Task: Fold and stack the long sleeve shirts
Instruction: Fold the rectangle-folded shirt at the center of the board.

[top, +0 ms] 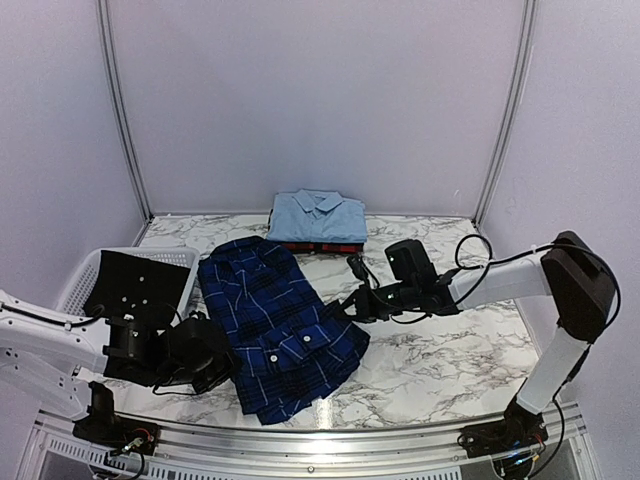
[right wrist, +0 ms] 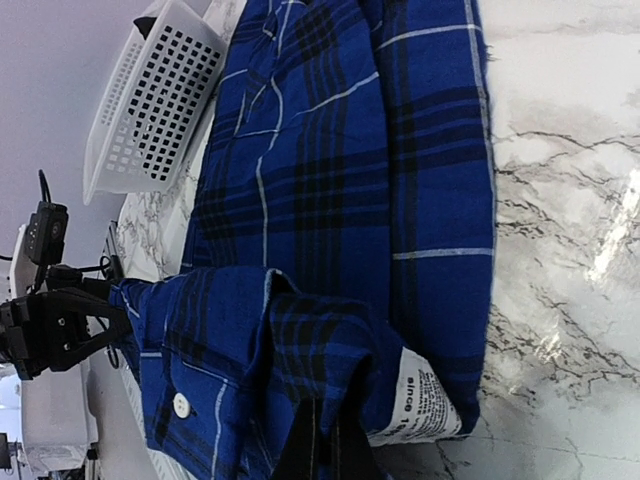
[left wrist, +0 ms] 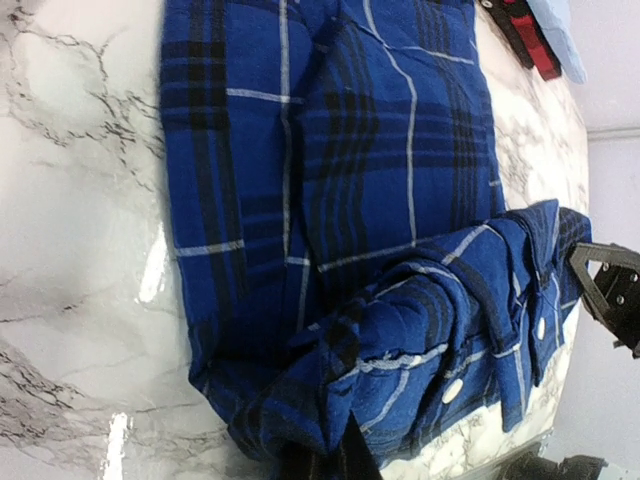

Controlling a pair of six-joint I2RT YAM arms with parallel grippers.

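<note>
The navy blue plaid shirt [top: 280, 325] lies partly folded mid-table, with a buttoned cuff on top. My left gripper [top: 222, 362] is shut on its near left edge; in the left wrist view [left wrist: 335, 460] the dark fingers pinch a bunched fold of the shirt [left wrist: 380, 200]. My right gripper [top: 342, 307] is shut on its right edge; in the right wrist view [right wrist: 330, 450] the fingers pinch fabric beside a white care label [right wrist: 425, 400]. The folded light blue shirt [top: 318, 214] lies on the folded red-and-black plaid shirt [top: 320, 246] at the back.
A white slotted basket [top: 85, 275] stands at the far left, also in the right wrist view [right wrist: 160, 90]. Bare marble table [top: 450, 360] spreads right of the shirt. Curtain walls enclose the back and sides.
</note>
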